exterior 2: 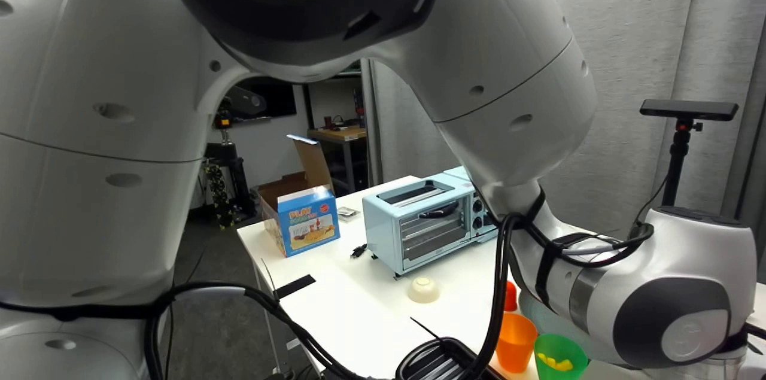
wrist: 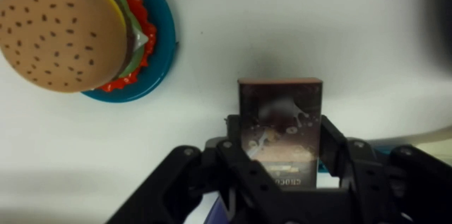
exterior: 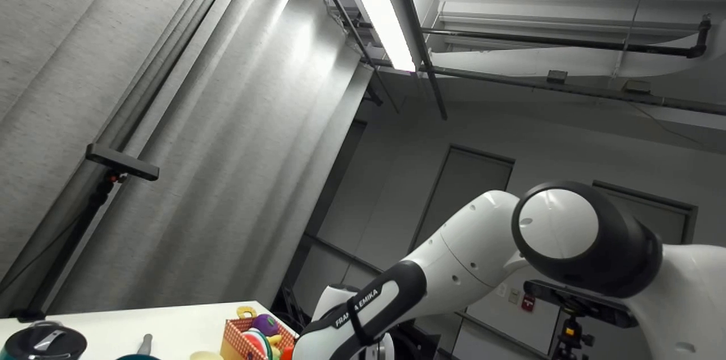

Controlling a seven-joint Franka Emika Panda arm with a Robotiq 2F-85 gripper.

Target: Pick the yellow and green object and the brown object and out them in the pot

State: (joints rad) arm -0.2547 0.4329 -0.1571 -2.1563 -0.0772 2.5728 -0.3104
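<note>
The brown box [wrist: 280, 111] is held by the gripper [wrist: 280, 128], a finger against each long side, its far edge jutting beyond the tips. Whether it touches the white table [wrist: 197, 121] or hangs above, I cannot tell. Bare tabletop lies between it and the teal plate [wrist: 164, 58], well apart, whose toy burger [wrist: 63, 33] is cut by the left edge. The gripper covers the box's near end; a purple thing [wrist: 216, 213] shows only in part, and a dark blur [wrist: 443, 23] sits upper right.

In both exterior views the arm's [exterior: 465, 241] end is out of sight. In an exterior view, a checkered basket [exterior: 231, 346], a black-lidded teal vessel [exterior: 45, 342] and a grey-handled teal vessel [exterior: 138, 356] meet the bottom edge; which is the pot, I cannot tell. In an exterior view, a toaster oven [exterior 2: 419, 224] and a green cup [exterior 2: 568, 347] appear, and a carton [exterior 2: 312, 224] stands near the table's edge.
</note>
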